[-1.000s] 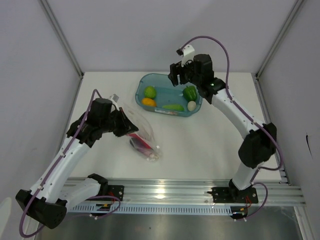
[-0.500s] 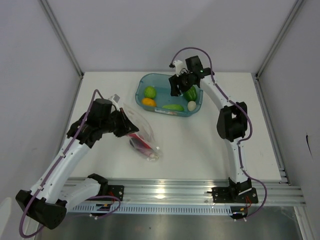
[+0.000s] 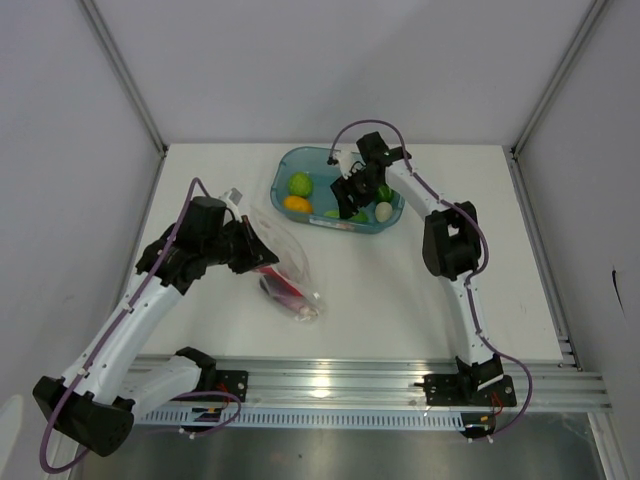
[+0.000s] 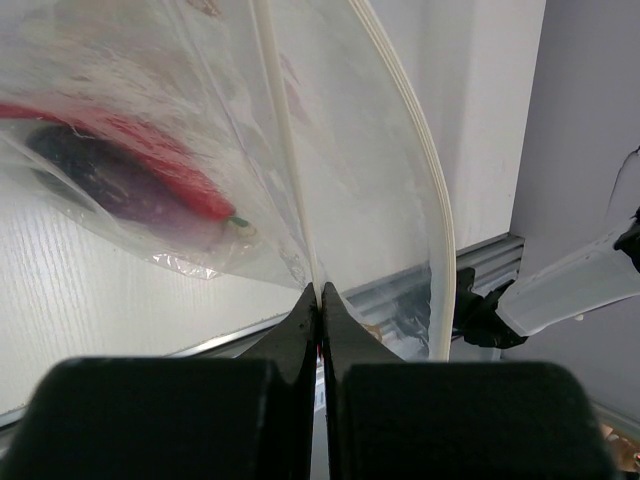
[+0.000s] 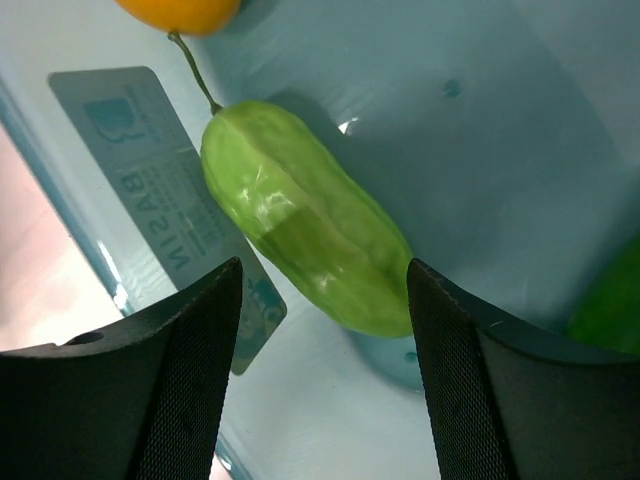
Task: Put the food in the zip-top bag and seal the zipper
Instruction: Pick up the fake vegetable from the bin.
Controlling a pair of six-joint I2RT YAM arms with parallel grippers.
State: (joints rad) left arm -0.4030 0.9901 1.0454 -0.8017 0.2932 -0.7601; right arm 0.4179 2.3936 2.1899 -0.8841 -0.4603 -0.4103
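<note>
Light green vegetable: the light green vegetable (image 5: 310,240) lies flat on the floor of the teal tray (image 3: 322,172), slanted, its thin stem towards the yellow-orange piece (image 5: 180,10).
Vegetable versus right gripper: it sits in the gap between the two black fingers (image 5: 190,370), with tray floor showing on either side of it; neither finger touches it.
Right gripper: the right gripper (image 3: 350,205) is down inside the tray with its jaws spread wide and nothing in them.
Other food in the tray: a rounded green pepper (image 3: 300,184) is in the far-left corner, with the yellow-orange piece just in front of it. A dark green pepper (image 3: 383,192) and a white egg (image 3: 383,212) sit at the right end, beside the right wrist.
Tray label: a pale printed sticker (image 5: 160,170) shows through the tray's near side wall beside the vegetable.
Zip-top bag: the zip-top bag (image 3: 285,265) lies on the white table (image 3: 400,290), in front of the tray's left end and close to it, its mouth end raised.
Bag contents: a purple eggplant (image 4: 110,185) and a red chili (image 4: 150,160) lie together in the lower end.
Zipper: the zipper (image 4: 290,170) runs as a pale strip along one mouth edge. The opposite edge bows away from it, so the mouth gapes.
Left gripper: the left gripper (image 4: 320,295) is clamped tight on the bag's mouth edge, the zipper strip running down into its closed jaws.
Surroundings: an aluminium rail (image 3: 400,385) carries both arm bases at the table's near edge.
</note>
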